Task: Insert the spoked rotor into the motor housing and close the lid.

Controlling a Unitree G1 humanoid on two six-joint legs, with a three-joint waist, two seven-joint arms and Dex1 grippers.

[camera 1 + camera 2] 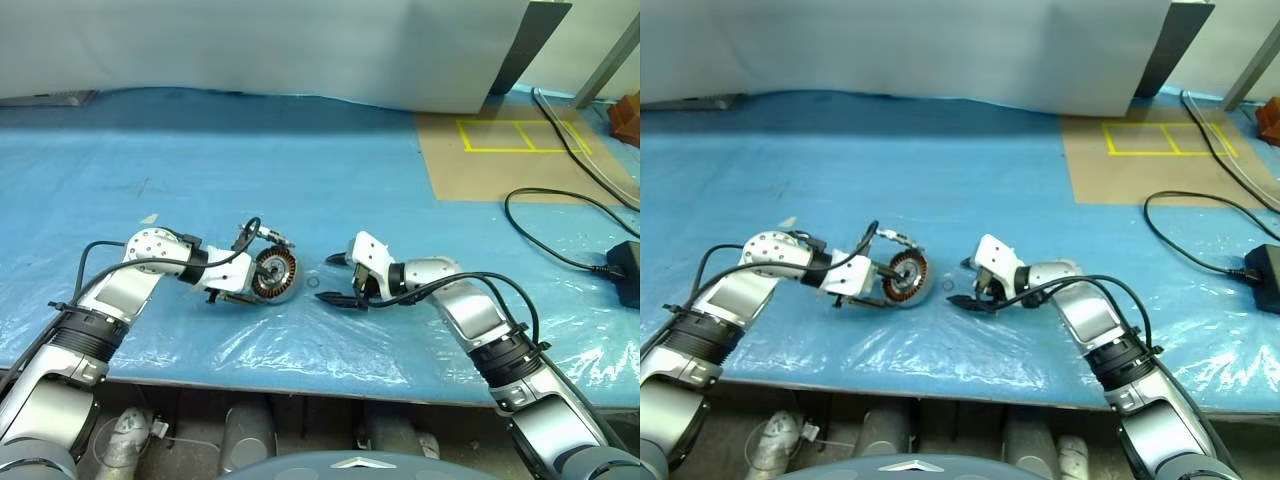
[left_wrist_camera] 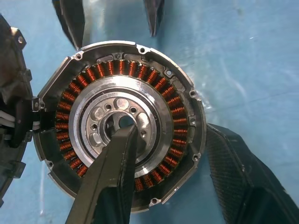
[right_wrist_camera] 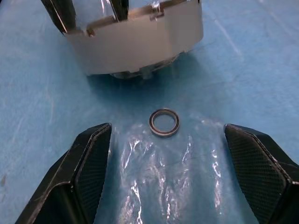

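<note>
A: Entry, bench side. The round silver-grey metal motor housing (image 1: 276,275) with its ring of copper-orange windings sits just left of centre in the head view, tipped so its open face looks toward us. The left hand (image 1: 262,262) grips it: one black finger (image 2: 110,179) crosses the hub, the other (image 2: 243,179) lies outside the rim.

B: And the right hand (image 1: 340,281)?

A: Just right of centre, fingers spread wide, holding nothing. It points at the housing's outer wall. A small thin dark metal ring (image 3: 164,122) lies on the blue plastic-covered table (image 1: 330,180) between its fingertips and the housing, touching neither.

B: The rotor? The lid?

A: I can't point to either one. The housing is open, windings bare.

B: So which step?

A: My reading: housing steadied and presented, insertion not yet begun. Next the free hand must fetch the small ring, bring it square to the hub and seat it without tilting. The loose ring could be knocked aside.
</note>
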